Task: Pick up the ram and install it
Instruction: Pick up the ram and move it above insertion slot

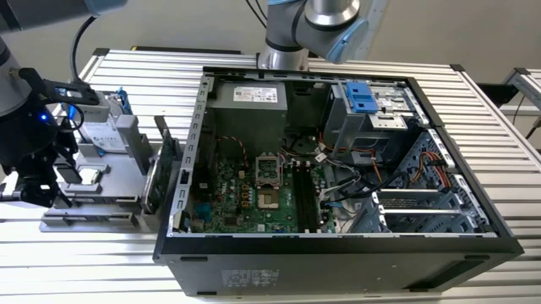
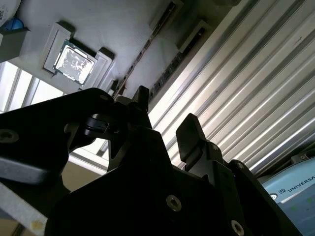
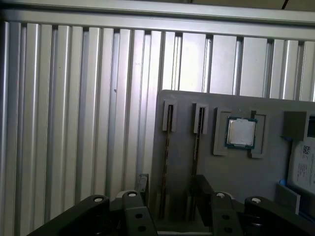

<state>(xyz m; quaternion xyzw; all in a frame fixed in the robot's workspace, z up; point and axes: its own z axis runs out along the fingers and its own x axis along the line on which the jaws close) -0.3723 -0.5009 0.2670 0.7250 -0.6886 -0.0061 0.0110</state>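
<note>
Gripper (image 3: pixel 171 183) hangs wide open, empty, over the grey parts holder (image 3: pixel 224 167) at the computer case's (image 1: pixel 338 253) nine o'clock in the exterior view; the ram (image 3: pixel 167 157) stands edgewise in a holder slot beneath its fingers.

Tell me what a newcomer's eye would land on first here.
The open computer case, green motherboard exposed, takes up most of the exterior view on a slatted metal table. In the first wrist view the open gripper hovers close to a grey parts holder, where the ram stands on edge in slots beside a square processor chip.
</note>
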